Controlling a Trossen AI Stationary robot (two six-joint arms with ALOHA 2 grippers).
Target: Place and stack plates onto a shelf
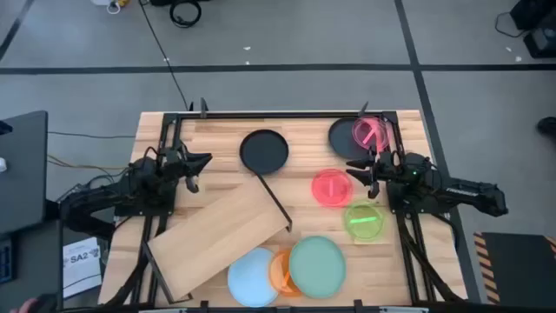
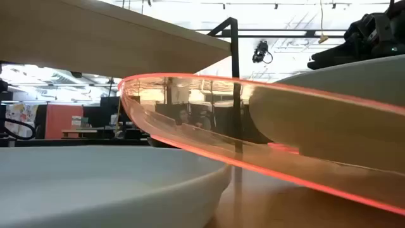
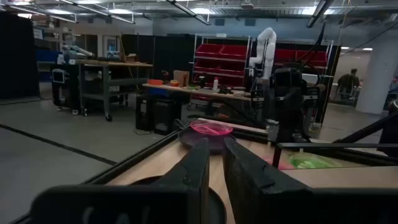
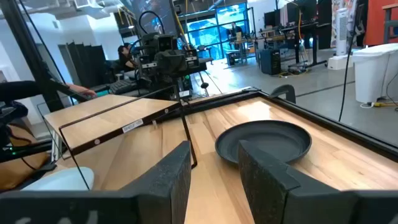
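Note:
The shelf, a pale board, lies slanting on the table, its black bar frame at the far right end. One black plate sits alone; a second carries a pink plate. Another pink plate and a neon-green one lie on the right. At the near edge the orange plate sits tilted between the light-blue and mint-green plates. My left gripper hovers open by a narrow gap at the left; my right gripper hovers open beside the pink plate.
The slatted tabletop has a black rail along its far edge. In the low view the light-blue plate and orange plate fill the foreground under the shelf board. People and benches stand in the room beyond.

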